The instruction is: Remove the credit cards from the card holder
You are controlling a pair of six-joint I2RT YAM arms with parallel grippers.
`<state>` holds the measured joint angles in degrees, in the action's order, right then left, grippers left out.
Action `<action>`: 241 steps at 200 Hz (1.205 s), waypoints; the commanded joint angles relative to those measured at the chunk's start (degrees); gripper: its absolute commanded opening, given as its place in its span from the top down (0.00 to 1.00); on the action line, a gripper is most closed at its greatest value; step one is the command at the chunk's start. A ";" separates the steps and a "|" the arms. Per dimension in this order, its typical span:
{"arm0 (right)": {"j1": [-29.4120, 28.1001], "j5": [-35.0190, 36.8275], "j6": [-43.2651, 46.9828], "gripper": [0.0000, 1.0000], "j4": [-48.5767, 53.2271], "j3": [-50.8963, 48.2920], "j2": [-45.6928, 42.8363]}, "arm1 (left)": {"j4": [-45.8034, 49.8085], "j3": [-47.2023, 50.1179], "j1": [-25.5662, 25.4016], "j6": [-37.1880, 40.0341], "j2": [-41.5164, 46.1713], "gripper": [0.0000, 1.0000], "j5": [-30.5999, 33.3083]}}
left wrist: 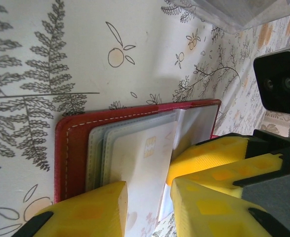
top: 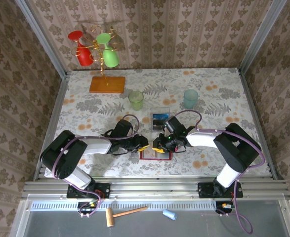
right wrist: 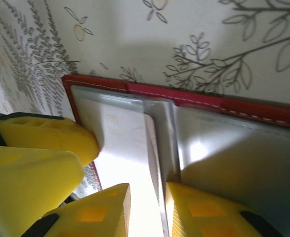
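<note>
At the front of the worktop, we are seeing the card holder lying open; the left gripper, narrow, is straddling a pale credit card, likely for withdrawal, while the right gripper, narrow, is seemingly bracing the sleeves.

On the floral table stand a green cup, a teal cup and an orange wooden base.
</note>
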<state>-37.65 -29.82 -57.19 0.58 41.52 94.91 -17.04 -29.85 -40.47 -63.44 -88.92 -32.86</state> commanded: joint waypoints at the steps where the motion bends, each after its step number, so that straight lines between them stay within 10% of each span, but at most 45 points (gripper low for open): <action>1: -0.32 2.95 1.93 0.75 4.87 0.41 -0.35 | 0.50 0.32 -0.11 -0.11 0.66 0.68 -0.55; 241: -0.41 0.47 0.84 0.76 0.94 -0.65 -0.44 | 6.96 1.52 0.21 3.14 1.47 0.71 0.96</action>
<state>-37.67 -29.26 -56.01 0.73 41.60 94.26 -11.92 -29.15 -40.45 -61.69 -86.96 -32.36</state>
